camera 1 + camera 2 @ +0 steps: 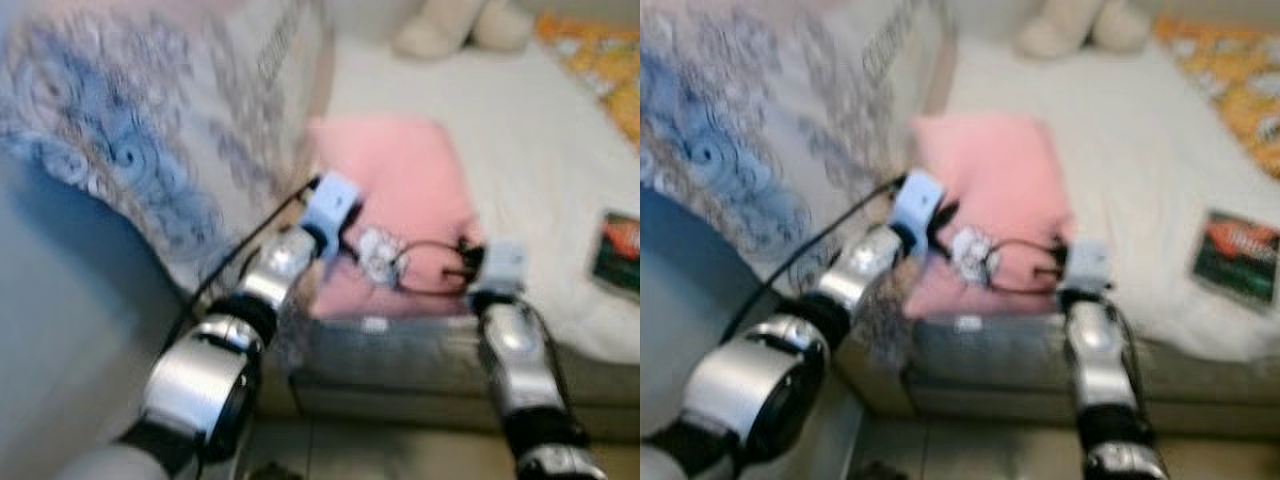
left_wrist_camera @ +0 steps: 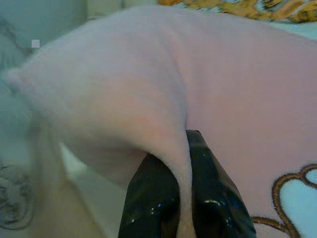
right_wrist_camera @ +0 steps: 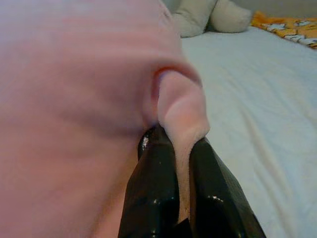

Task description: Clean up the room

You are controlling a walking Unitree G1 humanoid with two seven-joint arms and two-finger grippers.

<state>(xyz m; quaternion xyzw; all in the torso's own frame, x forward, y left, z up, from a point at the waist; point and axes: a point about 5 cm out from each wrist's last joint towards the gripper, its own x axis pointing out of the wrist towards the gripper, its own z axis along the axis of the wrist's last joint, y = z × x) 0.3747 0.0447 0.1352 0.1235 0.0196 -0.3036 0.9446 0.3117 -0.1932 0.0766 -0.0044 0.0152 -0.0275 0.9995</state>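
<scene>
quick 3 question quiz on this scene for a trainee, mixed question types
1. True or false: both pincers are pinching the pink pillow.
2. Multiple choice: what lies on the bed's white sheet on the robot's right side? A) a book B) a shoe C) a cup
3. Short answer: what does the pillow's near edge rest on?

Key:
1. True. The left pincer and the right pincer each have pink fabric nipped between the fingers.
2. A, the book.
3. The near edge of the bed.
</scene>
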